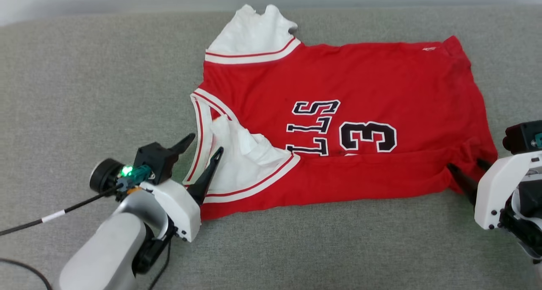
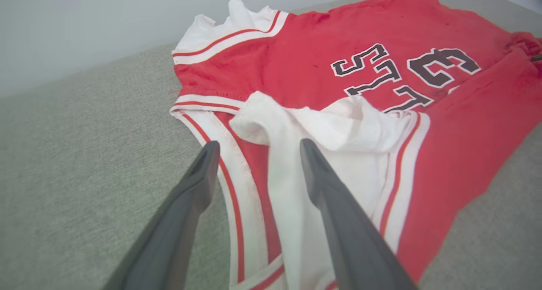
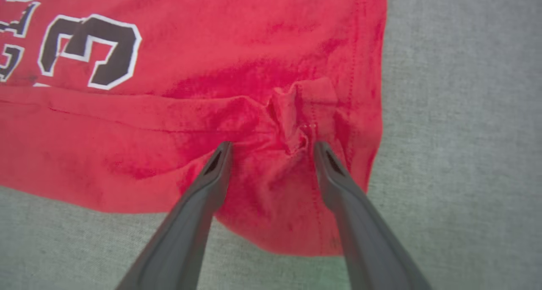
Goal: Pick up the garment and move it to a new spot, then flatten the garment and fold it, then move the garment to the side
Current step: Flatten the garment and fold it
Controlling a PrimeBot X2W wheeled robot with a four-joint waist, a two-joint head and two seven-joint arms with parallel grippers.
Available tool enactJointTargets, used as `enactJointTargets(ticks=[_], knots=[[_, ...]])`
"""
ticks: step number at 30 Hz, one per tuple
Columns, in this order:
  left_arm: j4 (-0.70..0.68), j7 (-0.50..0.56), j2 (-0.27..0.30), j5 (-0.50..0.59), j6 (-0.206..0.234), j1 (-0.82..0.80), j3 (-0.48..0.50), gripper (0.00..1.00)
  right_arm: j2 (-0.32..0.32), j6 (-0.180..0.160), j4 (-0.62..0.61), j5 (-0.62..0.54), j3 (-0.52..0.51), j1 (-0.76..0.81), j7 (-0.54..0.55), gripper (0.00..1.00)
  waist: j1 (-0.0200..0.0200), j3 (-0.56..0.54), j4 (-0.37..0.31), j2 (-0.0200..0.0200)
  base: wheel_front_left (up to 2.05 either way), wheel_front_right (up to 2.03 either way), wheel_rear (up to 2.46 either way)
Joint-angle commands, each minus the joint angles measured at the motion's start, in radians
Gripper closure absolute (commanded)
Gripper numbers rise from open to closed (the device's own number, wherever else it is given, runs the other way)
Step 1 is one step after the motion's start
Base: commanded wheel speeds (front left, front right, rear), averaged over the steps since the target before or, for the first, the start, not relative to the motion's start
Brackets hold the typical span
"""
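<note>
Head view first: the garment (image 1: 360,78) is spread on the grey fabric surface (image 1: 84,70), collar toward your left and hem toward your right, so its long axis runs side to side across the view; the near edge is folded up over the bottom of the lettering (image 1: 315,107); the left claw (image 1: 203,147) is spread open over the neck trim (image 1: 198,125) and holds nothing; the right claw (image 1: 465,171) sits at the near hem corner. Left wrist view: the fingers (image 2: 338,205) straddle the trim and the puffy white sleeve (image 2: 330,125) lying on the chest; my guess is a tip could hook that trim as you back off and drag the fold open. Right wrist view: the right claw (image 3: 273,148) is open and empty too, either side of a bunched knot of hem (image 3: 302,108); that lump looks likely to spring loose or skew the next fold, so I'd lift straight off.
</note>
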Motion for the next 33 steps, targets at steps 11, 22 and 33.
enactJointTargets(ticks=[11, 22, 33], knots=[[-0.14, 0.104, 0.004, -0.081, 0.156, 0.183, 0.03, 0.0, 0.072, 0.0, -0.168, -0.066, -0.114, 0.145, 0.067, 0.0, -0.0001, -0.114, -0.001, 0.0, 0.0, 0.0, 0.0], [-0.273, 0.305, 0.085, -0.07, 0.273, 0.248, 0.009, 0.0, 0.134, 0.0, -0.378, -0.102, -0.181, 0.22, 0.116, 0.0, -0.0001, -0.037, -0.024, 0.0, 0.0, 0.0, 0.0], [-0.123, 0.416, 0.06, -0.11, 0.242, 0.28, -0.066, 1.0, 0.117, 0.0, -0.424, -0.123, -0.187, 0.218, 0.102, 0.0, -0.0001, 0.011, -0.047, 0.0, 0.0, 0.0, 0.0]])
